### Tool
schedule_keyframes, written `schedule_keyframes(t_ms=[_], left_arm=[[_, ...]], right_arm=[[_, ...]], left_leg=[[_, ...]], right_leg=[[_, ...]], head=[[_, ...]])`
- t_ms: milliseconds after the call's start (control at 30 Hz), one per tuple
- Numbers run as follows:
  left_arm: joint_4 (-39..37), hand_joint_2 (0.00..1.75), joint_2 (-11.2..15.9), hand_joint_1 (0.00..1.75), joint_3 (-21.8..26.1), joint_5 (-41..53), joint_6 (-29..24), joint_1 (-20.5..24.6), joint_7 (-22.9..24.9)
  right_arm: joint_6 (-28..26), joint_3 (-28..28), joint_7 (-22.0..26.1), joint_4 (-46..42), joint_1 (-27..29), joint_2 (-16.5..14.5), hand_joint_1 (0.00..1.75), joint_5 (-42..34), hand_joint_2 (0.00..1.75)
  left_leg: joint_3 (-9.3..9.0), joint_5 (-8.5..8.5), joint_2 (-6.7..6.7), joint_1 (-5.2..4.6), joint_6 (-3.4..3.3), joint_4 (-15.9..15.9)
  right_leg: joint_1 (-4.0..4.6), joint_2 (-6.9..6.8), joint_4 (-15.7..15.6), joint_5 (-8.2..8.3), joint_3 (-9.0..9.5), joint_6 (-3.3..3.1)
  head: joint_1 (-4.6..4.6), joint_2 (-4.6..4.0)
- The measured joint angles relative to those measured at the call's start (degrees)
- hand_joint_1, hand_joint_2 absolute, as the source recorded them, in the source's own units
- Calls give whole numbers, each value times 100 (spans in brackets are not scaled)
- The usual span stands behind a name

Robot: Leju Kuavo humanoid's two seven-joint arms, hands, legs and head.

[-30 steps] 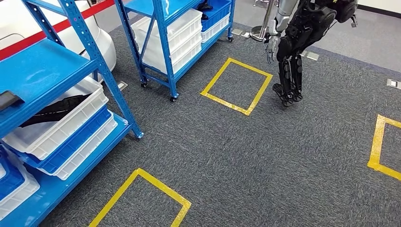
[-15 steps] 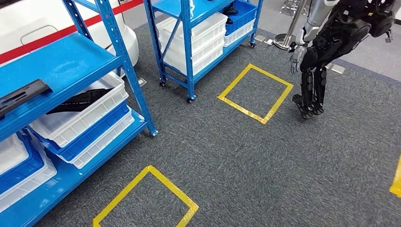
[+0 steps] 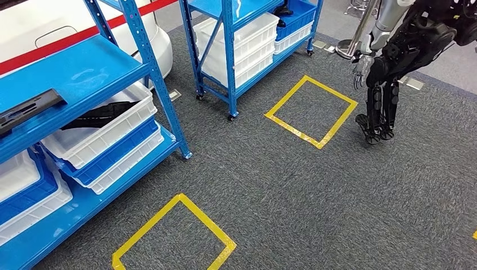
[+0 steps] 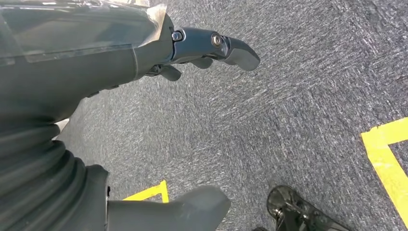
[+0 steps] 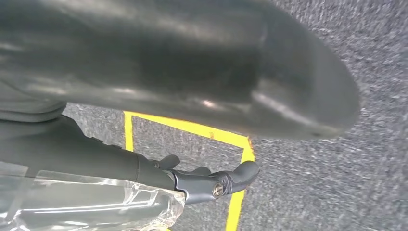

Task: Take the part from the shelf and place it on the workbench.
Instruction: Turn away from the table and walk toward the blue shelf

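Head view puts the black part (image 3: pixel 28 109) on the blue shelf (image 3: pixel 79 70), well apart from the left hand (image 4: pixel 144 53) and right hand (image 5: pixel 144 178), both hanging empty with fingers loosely apart, so walk closer before reaching.

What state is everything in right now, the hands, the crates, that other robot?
Left hand: open, holding nothing.
Right hand: open, holding nothing.
Black part: lying on the near shelf, untouched.
White crates: stacked, one holding dark parts.
Other robot: standing, arm hanging.
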State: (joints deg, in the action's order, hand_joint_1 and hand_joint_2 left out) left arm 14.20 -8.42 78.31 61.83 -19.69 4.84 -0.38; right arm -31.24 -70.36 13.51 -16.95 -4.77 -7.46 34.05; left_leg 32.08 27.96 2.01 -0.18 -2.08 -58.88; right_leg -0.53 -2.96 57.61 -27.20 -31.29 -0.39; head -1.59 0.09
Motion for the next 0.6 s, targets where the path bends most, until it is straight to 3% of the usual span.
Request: schedule_keyframes(t_ms=[33,167,233,367,433,500,567,600], left_arm=[[1,175,5,0,1,-2,-32,5,6],[2,175,13,0,2,-3,-136,6,37],[1,175,11,0,2,-4,-145,3,40],[1,175,10,0,2,-4,-147,4,40],[2,175,6,0,2,-4,-159,7,45],[2,175,-8,0,2,-5,-177,8,68],[1,175,-31,0,2,-18,-201,6,88],[1,175,-37,0,2,-24,-219,2,90]], right_arm=[[6,0,2,1,-4,-7,0,13,0],[14,2,9,1,-11,-31,0,37,0],[14,2,13,1,-11,-28,0,39,0],[14,2,15,1,-12,-24,0,44,0],[14,2,22,1,-12,-18,0,47,0],[16,2,32,1,3,-1,0,54,0],[52,5,36,2,15,33,0,88,0],[74,9,37,3,11,46,0,106,0]], left_leg=[[-59,-31,43,-26,-36,126],[-135,-139,-89,-5,-112,299],[-178,-191,-111,35,-120,369],[-185,-193,-112,25,-118,373],[-189,-210,-137,21,-135,391],[-183,-225,-242,26,-149,402],[-174,-178,-427,29,-76,333],[-161,-144,-512,39,-14,282]], right_leg=[[1,-25,-4,-7,8,21],[17,-75,-25,-20,50,120],[20,-42,11,-38,36,131],[15,-17,29,-48,29,133],[8,97,279,-190,-79,112],[-10,222,1066,-510,-450,116],[-68,317,871,-376,-365,231],[-91,347,459,-185,-173,254]], head=[[2,0],[-1,2],[4,2],[11,1],[15,0],[29,0],[54,0],[58,0]])
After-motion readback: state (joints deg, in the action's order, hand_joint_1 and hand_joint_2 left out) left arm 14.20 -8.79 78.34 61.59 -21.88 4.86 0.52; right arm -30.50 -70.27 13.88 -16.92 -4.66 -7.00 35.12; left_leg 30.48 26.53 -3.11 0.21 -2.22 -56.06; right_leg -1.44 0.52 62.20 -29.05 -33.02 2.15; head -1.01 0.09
